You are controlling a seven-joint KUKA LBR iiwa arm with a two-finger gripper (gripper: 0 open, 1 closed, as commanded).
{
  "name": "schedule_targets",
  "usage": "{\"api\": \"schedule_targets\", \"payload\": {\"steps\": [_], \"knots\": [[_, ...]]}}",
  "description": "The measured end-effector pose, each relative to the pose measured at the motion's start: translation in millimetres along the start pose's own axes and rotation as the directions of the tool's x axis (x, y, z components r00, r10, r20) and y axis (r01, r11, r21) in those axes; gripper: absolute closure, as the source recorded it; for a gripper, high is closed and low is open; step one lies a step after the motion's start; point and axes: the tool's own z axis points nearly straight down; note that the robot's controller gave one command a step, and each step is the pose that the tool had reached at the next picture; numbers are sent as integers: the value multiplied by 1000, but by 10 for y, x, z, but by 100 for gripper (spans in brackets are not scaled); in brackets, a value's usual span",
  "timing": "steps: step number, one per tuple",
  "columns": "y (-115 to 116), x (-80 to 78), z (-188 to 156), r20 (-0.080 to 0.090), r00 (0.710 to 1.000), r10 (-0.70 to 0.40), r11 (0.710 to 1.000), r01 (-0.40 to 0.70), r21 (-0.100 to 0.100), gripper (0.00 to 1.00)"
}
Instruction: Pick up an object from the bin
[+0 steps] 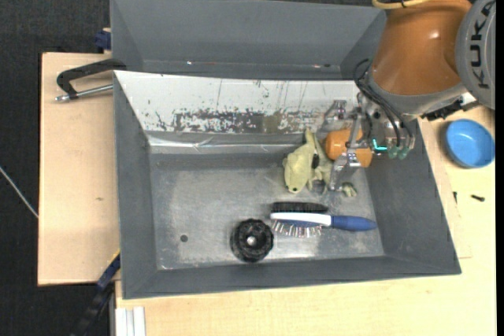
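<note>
- A black round thing (252, 238), like a wheel or a cap with a pale centre, lies on the floor of the bin (205, 193) close to the front wall, about midway along it; what it is cannot be made out.
- A pale yellowish, soft-looking thing (297, 167) lies right of the floor's middle, its top towards the back wall. Its right edge runs in among the gripper parts, and its outline is lost there.
- A brush (315, 220) with a white back, pale bristles and a blue handle lies along the front wall, just right of the black round thing, with the handle pointing at the right wall.
- A small orange rounded thing (337, 144) sits near the bin's back right corner, hard against the gripper and partly covered by it.
- The gripper (345, 173) hangs low over that same spot, between the pale thing and the right wall. Whether it is open, closed or gripping the orange thing cannot be told.
- The arm's orange cover (421, 43) hides the bin's back right corner.
</note>
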Motion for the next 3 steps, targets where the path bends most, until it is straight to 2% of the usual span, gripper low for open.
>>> {"api": "schedule_targets", "payload": {"steps": [1, 2, 3], "knots": [[331, 705, 1137, -4, 980, 198, 980, -198, 0, 0], [321, 673, 1099, 6, 980, 198, 980, -198, -1, 100], [405, 752, -141, 17, 976, 218, 976, -218, -4, 100]]}}
